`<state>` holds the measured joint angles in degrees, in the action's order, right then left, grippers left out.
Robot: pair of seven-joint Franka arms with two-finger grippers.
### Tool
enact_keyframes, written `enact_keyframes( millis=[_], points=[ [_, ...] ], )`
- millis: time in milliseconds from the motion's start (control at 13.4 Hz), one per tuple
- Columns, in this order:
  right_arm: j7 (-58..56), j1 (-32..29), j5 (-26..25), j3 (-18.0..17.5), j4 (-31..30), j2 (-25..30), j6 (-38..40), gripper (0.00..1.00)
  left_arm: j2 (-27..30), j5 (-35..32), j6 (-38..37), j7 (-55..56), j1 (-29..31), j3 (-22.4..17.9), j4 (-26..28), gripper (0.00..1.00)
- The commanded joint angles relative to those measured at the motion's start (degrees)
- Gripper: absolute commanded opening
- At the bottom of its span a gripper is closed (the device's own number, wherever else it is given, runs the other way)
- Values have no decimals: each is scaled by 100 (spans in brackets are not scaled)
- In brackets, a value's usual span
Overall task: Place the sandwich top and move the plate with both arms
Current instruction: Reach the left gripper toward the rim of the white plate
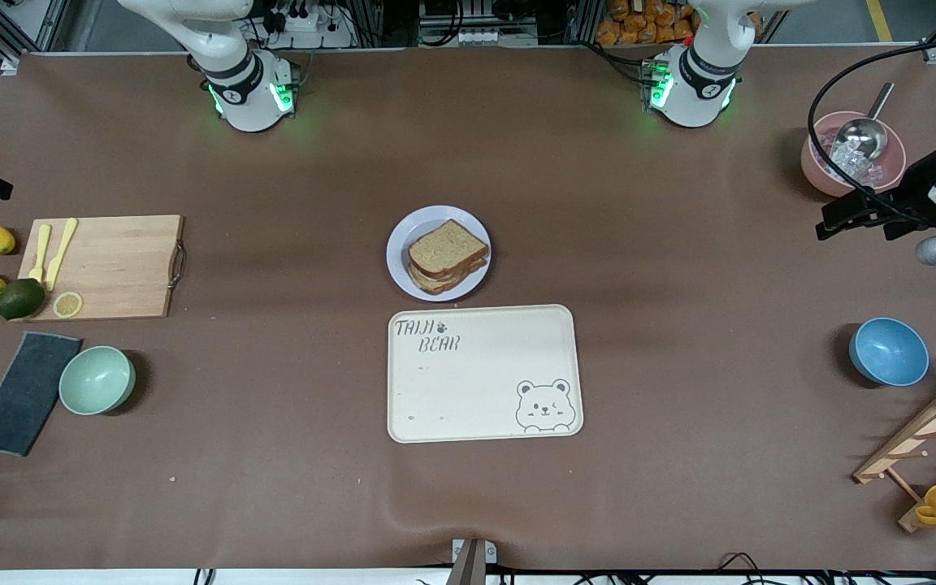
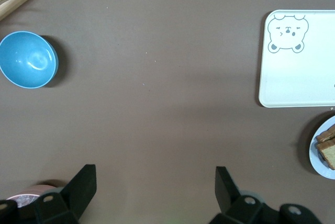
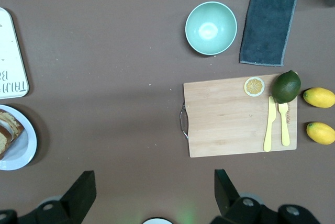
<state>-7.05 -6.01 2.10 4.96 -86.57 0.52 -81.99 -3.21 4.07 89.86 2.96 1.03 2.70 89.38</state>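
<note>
The cream rectangular tray (image 1: 484,374) with a bear drawing lies nearest the front camera, just past it the square wholemeal bread slice (image 1: 448,246) tops the sandwich on the small round lavender-white plate (image 1: 400,244), while the black left gripper (image 2: 156,185) and right gripper (image 3: 155,188) hang open over bare brown table near their own ends.

We see our left gripper (image 2: 155,192) hanging high above the table, its two black fingers (image 2: 84,185) spread wide with nothing between them, filling the lower edge of the left wrist view; our right gripper (image 3: 154,192) hangs just as high, its fingers (image 3: 81,190) equally wide apart and empty, along the lower edge of the right wrist view; in the front view both white bases glow green along the top, and the left arm's wrist juts in at the right edge.
</note>
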Motion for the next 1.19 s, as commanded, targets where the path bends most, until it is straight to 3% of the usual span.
enact_keyframes(
  millis=[0,224,373,746,1119],
  points=[
    [-51,-84,-17,-74,17,28,-62,100,14,112,49,37,12,3,9,100],
    [-34,38,-17,-101,9,-43,-195,100,-117,216,119,46,-6,29,35,100],
    [-34,109,-17,-101,-9,-78,-195,100,-275,680,180,-6,46,20,227,100],
    [-34,100,-61,-92,9,-69,-177,100,-250,2673,1540,-68,55,90,1764,100],
    [-25,74,-70,-92,17,-69,-151,100,-486,3942,2869,-936,47,766,3075,100]
  ],
)
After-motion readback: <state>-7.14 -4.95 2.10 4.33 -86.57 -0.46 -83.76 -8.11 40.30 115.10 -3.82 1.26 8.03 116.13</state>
